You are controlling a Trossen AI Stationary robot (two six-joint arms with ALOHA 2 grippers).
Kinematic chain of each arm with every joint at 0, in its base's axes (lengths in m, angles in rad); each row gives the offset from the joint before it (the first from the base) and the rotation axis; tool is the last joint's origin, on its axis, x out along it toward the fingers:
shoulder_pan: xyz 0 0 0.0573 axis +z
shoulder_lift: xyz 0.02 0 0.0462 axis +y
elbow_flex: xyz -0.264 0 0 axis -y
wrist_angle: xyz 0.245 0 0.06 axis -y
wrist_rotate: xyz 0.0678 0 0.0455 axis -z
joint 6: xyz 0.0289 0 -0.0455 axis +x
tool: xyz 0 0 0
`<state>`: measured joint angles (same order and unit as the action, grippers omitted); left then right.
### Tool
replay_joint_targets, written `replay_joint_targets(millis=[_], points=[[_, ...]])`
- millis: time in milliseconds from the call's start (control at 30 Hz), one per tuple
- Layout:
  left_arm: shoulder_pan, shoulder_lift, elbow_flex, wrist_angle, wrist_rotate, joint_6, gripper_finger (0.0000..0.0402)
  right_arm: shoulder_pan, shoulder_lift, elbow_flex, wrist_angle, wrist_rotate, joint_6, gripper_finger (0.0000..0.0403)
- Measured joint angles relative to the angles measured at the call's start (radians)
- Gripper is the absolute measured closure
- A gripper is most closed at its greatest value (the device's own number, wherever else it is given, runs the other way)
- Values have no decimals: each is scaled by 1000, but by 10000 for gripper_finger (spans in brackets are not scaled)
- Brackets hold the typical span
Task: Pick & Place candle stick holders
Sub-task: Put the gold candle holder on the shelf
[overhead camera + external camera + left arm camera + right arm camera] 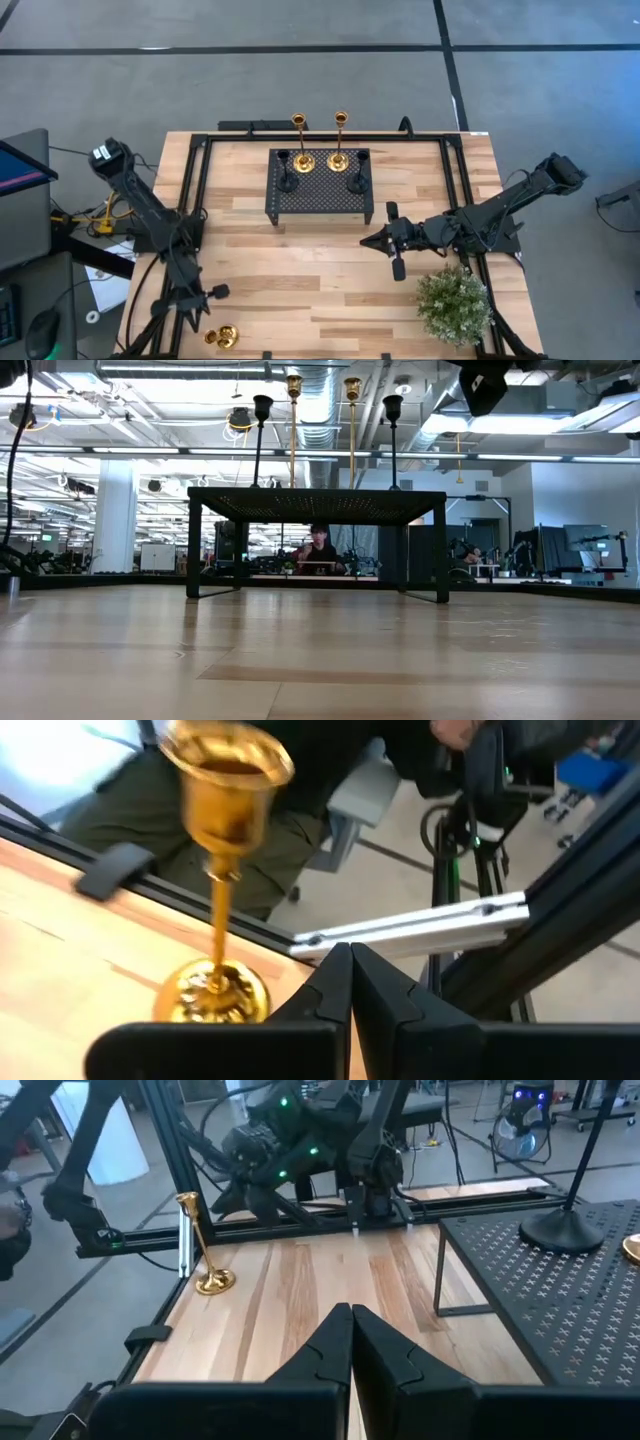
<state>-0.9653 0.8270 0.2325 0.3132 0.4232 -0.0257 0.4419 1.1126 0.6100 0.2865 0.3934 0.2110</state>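
Left claw [213,295] is seen pinched shut, empty, at the table's [300,280] near corner, just beside the short gold holder [222,336]; right claw [378,240] is closed too, near the stand [320,192]; four holders are seen standing on the stand.

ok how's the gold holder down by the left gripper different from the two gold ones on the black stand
The gold holder near the left gripper stands on the bare wooden table at its near left corner; the two gold ones stand on the black stand at the far side. It stands alone, while those two are flanked by two black holders. All three are shiny gold, upright, with round bases.
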Motion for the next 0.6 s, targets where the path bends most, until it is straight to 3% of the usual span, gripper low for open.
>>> replay_joint_targets(millis=[267, 600], points=[[-42, 143, 0, 154, 23, 47, 397, -2, 0, 0, 10, 0, -1, 403], [-35, 198, 0, 239, 32, 36, 398, -13, 0, 0, 17, 1, 0, 403]])
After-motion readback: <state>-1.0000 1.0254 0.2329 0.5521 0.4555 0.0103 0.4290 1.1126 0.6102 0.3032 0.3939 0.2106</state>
